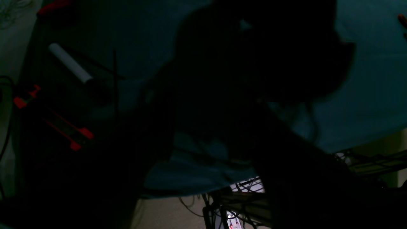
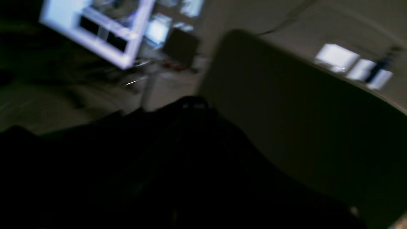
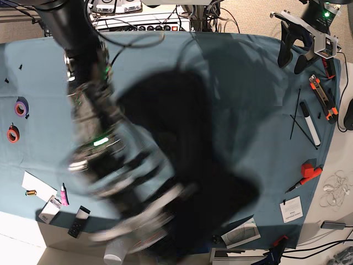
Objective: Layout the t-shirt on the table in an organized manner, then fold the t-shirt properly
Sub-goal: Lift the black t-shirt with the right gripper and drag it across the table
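Step in hand: the laying-out stage is judged to be under way; no fold is seen, and the large plain black cloth t-shirt (image 3: 187,165) is bunched and partly lifted, not spread flat.

T-shirt position: in the base view it is seen as a dark blurred mass running from the frame centre down to the lower middle, over the wide table draped in teal cloth (image 3: 248,72). Its print and neck label cannot be made out.

Right gripper: it lies at the blurred end of the motion-smeared arm in the lower middle of the base view. Its jaws are closed; from the black cloth filling the lower half of the right wrist view (image 2: 159,178), a grip on the shirt is judged likely, though the contact itself is not shown.

Left gripper (image 3: 292,52): it is parked at the upper right of the base view, jaws parted, nothing held, well apart from the shirt.

Left wrist view: the shirt is seen as a dark silhouette (image 1: 260,57) against the teal cloth.

Next move: the cloth would need to be drawn out over bare table and set down flat, with the left gripper brought in to take an opposite edge.

Risk: the shirt may land creased or slide off the near edge.
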You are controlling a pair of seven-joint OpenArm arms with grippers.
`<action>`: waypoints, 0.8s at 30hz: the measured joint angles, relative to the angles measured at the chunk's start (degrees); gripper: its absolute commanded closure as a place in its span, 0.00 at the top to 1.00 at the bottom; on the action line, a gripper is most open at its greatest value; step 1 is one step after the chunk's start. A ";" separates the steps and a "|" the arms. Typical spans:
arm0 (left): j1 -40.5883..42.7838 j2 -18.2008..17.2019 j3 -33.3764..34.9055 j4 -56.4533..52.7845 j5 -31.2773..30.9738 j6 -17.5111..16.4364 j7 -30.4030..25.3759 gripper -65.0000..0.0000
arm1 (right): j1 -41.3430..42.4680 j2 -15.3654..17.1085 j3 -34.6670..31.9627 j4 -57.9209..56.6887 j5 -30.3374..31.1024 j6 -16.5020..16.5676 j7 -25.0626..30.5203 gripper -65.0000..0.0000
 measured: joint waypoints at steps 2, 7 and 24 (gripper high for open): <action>0.00 0.02 0.00 0.00 0.00 0.00 0.00 0.40 | -0.46 0.59 4.52 -0.46 0.98 0.09 -2.75 0.00; 0.00 0.00 0.00 0.00 0.00 0.00 -0.04 0.40 | -2.97 5.64 14.45 -5.07 4.79 -0.35 -5.73 0.00; -11.82 -2.01 10.43 -0.02 8.81 0.02 0.55 0.40 | -19.28 17.22 31.34 -6.75 9.27 -0.46 -14.27 0.00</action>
